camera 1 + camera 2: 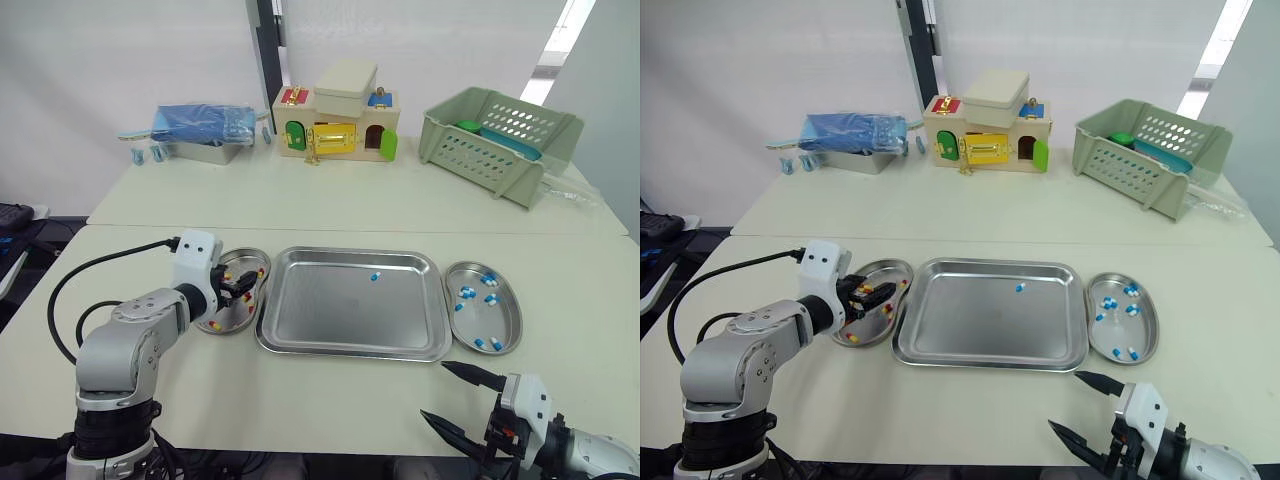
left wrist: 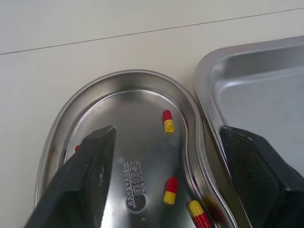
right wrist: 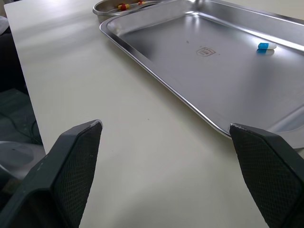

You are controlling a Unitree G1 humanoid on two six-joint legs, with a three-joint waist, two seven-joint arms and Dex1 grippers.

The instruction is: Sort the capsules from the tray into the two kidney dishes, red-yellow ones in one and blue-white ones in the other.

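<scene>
On the cream table (image 1: 580, 300), seen from the head, a rectangular stainless steel tray (image 1: 330, 315) lies between two steel kidney dishes, each just beside its rim. One blue-white capsule (image 1: 375, 277) lies in the tray, toward its far edge. The left kidney dish (image 1: 232, 320) holds red-yellow capsules (image 2: 168, 121); the right kidney dish (image 1: 507, 318) holds several more blue-white capsules (image 1: 466, 292). The left gripper (image 1: 240, 288) hangs over the left dish, its black fingers hiding part of the bowl. The right gripper (image 1: 434, 389) sits low near the table's front edge, short of the tray's near right corner, its fingers spread and holding nothing. Along the far side stand a blue bundle on a metal tray (image 1: 200, 128), a wooden toy house with coloured doors (image 1: 338, 122) and a pale green plastic basket (image 1: 500, 140), all well apart from the work.

From the left wrist, the fingers stand apart and empty above the left dish. Three red-yellow capsules lie loose between them, and the tray's rounded corner is just beside the dish's rim.

From the right wrist, the wide-open fingers frame bare table and the tray's near rim — the lone capsule lies beyond, on the tray's floor.
</scene>
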